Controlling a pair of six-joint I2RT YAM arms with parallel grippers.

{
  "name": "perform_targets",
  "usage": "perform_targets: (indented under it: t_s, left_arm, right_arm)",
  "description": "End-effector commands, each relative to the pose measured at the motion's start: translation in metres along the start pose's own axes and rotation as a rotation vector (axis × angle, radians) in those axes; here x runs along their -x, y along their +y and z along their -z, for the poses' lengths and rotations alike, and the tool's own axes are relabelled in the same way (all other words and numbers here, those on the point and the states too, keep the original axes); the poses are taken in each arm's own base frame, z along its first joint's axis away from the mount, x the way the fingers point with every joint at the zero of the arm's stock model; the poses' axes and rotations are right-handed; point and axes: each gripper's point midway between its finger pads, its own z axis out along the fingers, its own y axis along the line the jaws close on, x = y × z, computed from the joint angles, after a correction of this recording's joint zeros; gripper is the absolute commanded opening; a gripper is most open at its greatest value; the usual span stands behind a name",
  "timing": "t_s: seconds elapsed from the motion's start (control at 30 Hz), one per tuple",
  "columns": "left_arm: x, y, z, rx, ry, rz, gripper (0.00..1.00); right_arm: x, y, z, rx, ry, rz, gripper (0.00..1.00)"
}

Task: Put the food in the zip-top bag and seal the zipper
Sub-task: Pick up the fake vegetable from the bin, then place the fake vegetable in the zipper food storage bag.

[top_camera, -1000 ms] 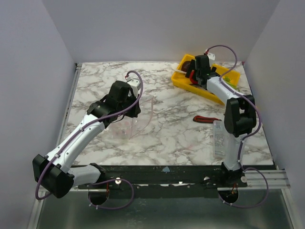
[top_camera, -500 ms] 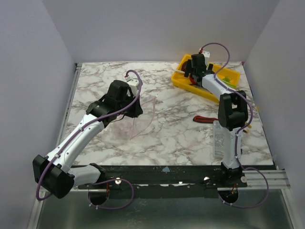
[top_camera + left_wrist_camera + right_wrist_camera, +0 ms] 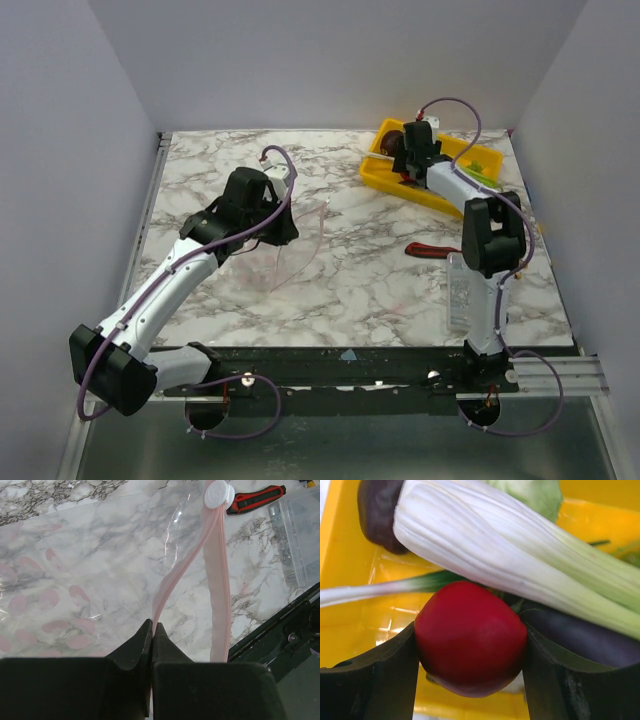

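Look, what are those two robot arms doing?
They are packing toy food into a bag. The left gripper pinches the pink zipper strip of a floppy see-through plastic bag, whose mouth is open. The right gripper is down in a yellow plastic tray, closed around a round red toy vegetable, next to a long white-green one and a dark purple one. No food shows in the bag yet.

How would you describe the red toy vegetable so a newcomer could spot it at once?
Find the yellow tray at the table's far right corner, where the right gripper reaches in. Between its fingers sits the red toy vegetable: the only round red piece, beside a white-green leek and dark purple pieces.
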Motion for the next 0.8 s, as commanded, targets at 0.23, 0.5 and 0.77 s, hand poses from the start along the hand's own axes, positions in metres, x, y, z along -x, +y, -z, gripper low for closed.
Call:
perform_targets:
  t_s: [0.23, 0.5, 0.77]
  left_arm:
    - [0.008, 0.008, -0.001, -0.021, -0.036, 0.054, 0.0]
    - [0.011, 0.016, -0.003, -0.017, -0.031, 0.086, 0.0]
    - [0.017, 0.016, 0.001, -0.013, -0.059, 0.09, 0.0]
  right_arm:
    - [-0.036, 0.045, 0.182, 0.622, 0.096, -0.205, 0.06]
    - [-0.051, 0.123, 0.318, 1.119, 0.109, -0.153, 0.06]
    - [-0.017, 0.172, 0.442, 1.469, -0.121, -0.071, 0.08]
